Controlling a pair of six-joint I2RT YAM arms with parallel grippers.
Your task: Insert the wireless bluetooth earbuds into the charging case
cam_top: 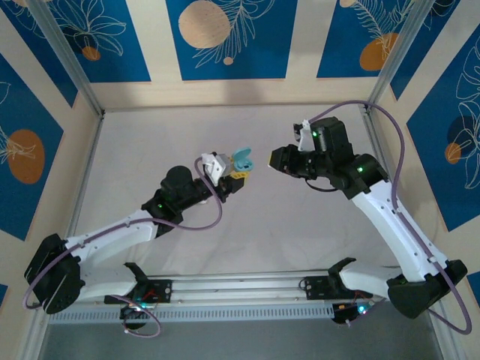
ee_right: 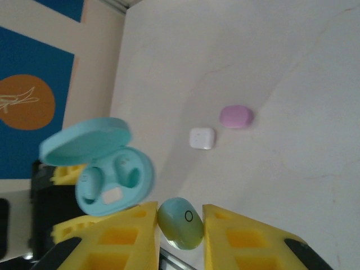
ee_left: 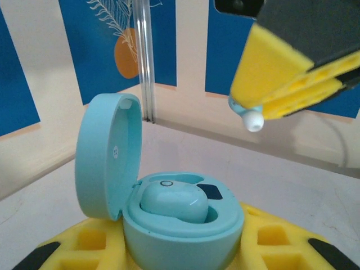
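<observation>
- The left gripper [cam_top: 234, 178] is pressed onto the light blue charging case [ee_left: 181, 232] and holds it off the table with its lid [ee_left: 106, 158] standing open. The case's underside is cut off at the lower edge of the left wrist view.
- The right gripper [cam_top: 276, 160] pinches a light blue earbud [ee_right: 180, 223] between its yellow fingers [ee_right: 247, 239], near the case and apart from it.
- From the left wrist, only that earbud's white tip and a blue sliver show below the fingers. In the top view it is too small to make out.
- A second earbud [ee_left: 174, 203] sits in the case and partly hides the socket behind it.
- The table [ee_right: 292, 67] is pale and lightly creased. On it a pink case [ee_right: 236, 116] and a white case [ee_right: 202, 138] lie closed, just beside each other.
- The walls [cam_top: 225, 37] are cream and blue panels with orange discs, and metal posts [cam_top: 67, 56] stand at the corners.
</observation>
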